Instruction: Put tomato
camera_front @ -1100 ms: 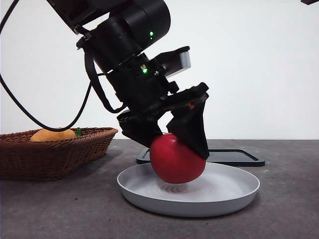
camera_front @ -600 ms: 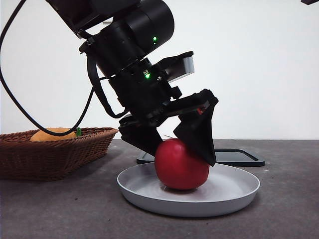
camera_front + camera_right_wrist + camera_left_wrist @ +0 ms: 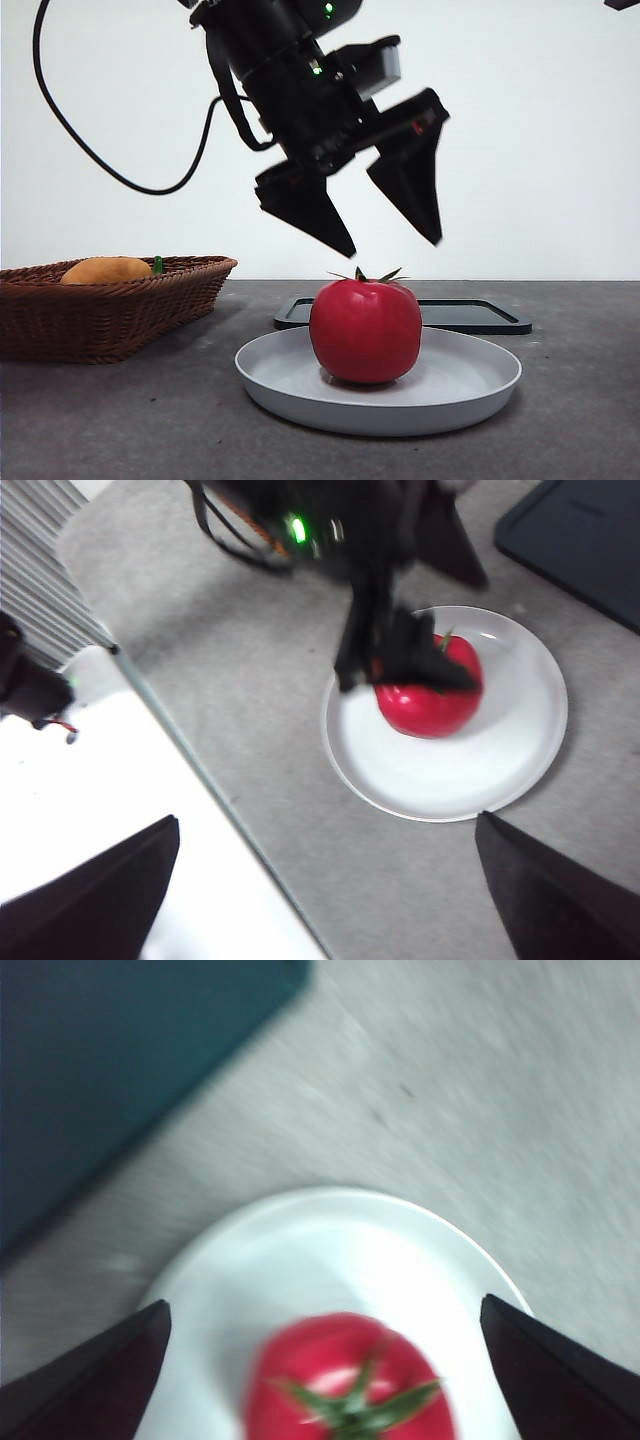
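Tomato point(image 3: 365, 331) upright on white plate point(image 3: 470, 392); left gripper point(image 3: 385, 235) above, wide open, empty. Probably smooth, soft-skinned, slippery: best held gently across widest part. Right gripper point(image 3: 325, 880) open, waiting.

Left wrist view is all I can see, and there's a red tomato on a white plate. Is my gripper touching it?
Observer: No. The front view shows the left gripper hanging above the tomato, jaws open, with clear air between them.
Operator: What else is on the table?
Observer: A wicker basket stands to one side of the plate, not touching it. An orange-yellow fruit lies in it.
Operator: Where's the other arm?
Observer: The right gripper waits away from the plate, jaws open and holding nothing.
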